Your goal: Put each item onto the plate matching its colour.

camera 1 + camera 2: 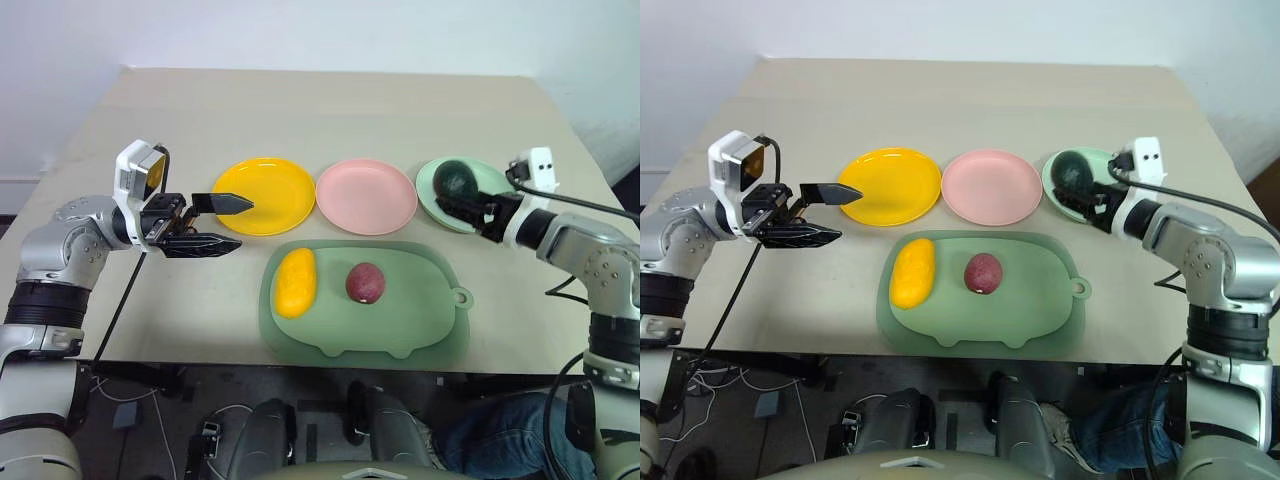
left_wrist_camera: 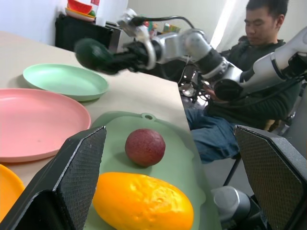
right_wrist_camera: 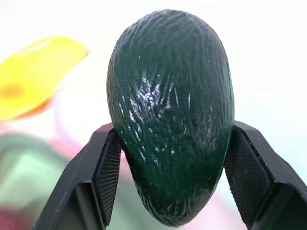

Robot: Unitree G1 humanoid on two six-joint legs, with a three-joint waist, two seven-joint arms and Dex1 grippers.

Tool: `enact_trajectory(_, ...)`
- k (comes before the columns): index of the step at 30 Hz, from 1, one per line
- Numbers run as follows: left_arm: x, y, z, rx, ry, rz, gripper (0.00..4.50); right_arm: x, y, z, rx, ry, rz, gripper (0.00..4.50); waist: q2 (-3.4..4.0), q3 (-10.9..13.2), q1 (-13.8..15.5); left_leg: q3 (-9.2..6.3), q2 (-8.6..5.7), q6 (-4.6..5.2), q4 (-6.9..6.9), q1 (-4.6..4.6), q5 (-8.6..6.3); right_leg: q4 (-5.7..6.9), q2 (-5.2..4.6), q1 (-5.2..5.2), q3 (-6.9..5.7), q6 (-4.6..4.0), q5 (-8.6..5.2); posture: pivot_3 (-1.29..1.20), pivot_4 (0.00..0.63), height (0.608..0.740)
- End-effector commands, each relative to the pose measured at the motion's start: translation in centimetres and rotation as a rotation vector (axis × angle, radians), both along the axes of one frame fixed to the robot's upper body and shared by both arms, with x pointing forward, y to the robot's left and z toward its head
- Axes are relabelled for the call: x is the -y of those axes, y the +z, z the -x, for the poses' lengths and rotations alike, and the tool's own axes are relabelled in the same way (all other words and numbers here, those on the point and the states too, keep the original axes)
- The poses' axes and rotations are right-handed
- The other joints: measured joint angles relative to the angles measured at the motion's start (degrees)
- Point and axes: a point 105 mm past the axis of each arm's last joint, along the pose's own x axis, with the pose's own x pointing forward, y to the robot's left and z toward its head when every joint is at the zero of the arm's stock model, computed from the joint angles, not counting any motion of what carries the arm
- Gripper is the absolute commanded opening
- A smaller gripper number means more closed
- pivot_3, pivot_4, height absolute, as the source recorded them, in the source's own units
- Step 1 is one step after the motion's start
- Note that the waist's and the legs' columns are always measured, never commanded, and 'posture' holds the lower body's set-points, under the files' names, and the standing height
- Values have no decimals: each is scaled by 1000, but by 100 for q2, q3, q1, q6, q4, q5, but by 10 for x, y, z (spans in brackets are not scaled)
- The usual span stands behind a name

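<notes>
Left tool (image 1: 225,224) hangs over the desk (image 1: 330,110) just left of the yellow plate (image 1: 265,195), fingers spread wide and holding nothing, pointed across toward the mat (image 1: 400,330). That looks like a waiting pose, ready for whichever fruit comes next. Yellow plate bare, pink plate (image 1: 366,195) beside it bare too. In front of them, on the mat, the mango (image 1: 296,282) lies lengthwise and the red fruit (image 1: 365,283) sits just to its right, the two apart, both not yet sorted. Over to the right: the right tool (image 1: 462,207) pinches the avocado (image 1: 456,180) across its middle, fingers pressed to both flanks, carrying it above the green plate (image 1: 440,195). From the left wrist view it's clearly off the plate, airborne. The colour match is right, so a lowering and release seems due.
</notes>
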Motion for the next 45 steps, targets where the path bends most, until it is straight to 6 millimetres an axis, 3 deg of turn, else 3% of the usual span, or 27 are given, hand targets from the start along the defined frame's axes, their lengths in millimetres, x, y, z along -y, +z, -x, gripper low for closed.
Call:
enact_trajectory(1, -6, 13, 4, 41, 9, 5, 4500, 1, 0, -13, 42, -35, 22, 2759, 0, 0, 0, 0, 0, 0, 0, -2, 0, -1, 0, 0, 0, 0, 0, 0, 150, 740)
enact_trajectory(8, -7, 13, 6, 41, 12, 6, 4500, 10, -31, -29, 16, -67, 162, 2759, 1, 1, -1, 3, -1, 0, 3, -2, 0, 0, -4, 0, 0, 1, 1, 0, 150, 740)
enact_trajectory(14, -10, 13, 9, 37, 23, 7, 4500, 35, -30, -46, 85, -170, 260, 2759, 3, 2, -43, 4, -1, -1, 3, 0, 0, 0, -4, 0, 1, 1, 1, 0, 150, 740)
enact_trajectory(21, -12, 13, 9, 39, 38, 7, 4500, 44, -33, -58, 42, -210, 174, 2759, 3, 2, -104, 4, 0, -22, 2, -1, 12, 0, -3, 0, 0, 1, 1, 0, 150, 740)
enact_trajectory(26, -13, 13, 10, 40, 39, 4, 4500, 50, -28, -64, 43, -256, 174, 4360, 3, 2, -138, 4, 1, -26, 0, -1, 15, 0, -4, -1, 1, 1, 1, 0, 150, 740)
enact_trajectory(28, -13, 14, 10, 39, 39, 8, 4500, 50, -25, -65, 35, -254, 144, 4462, 4, 3, -138, 4, 2, -27, -1, 0, 15, 0, -4, -1, 1, 1, 1, 0, 150, 740)
enact_trajectory(40, -10, 12, 9, 28, 33, 23, 4500, 30, 41, -56, 188, -150, -102, 4462, 6, 3, -130, 4, 4, -27, 0, -1, 15, 0, -4, -1, 1, 1, 1, 0, 150, 740)
enact_trajectory(43, -10, 13, 9, 28, 32, 22, 4500, 4, 43, -41, 164, -27, -158, 4462, 6, 3, -128, 4, 5, -27, -1, -1, 15, 1, -4, -1, 1, 1, 1, 0, 150, 740)
enact_trajectory(45, -10, 13, 8, 27, 31, 22, 4500, -23, 41, -20, 151, 129, -168, 4462, 5, 3, -123, 1, 7, -26, -2, 0, 15, 2, -3, -1, 0, 1, 1, 0, 150, 740)
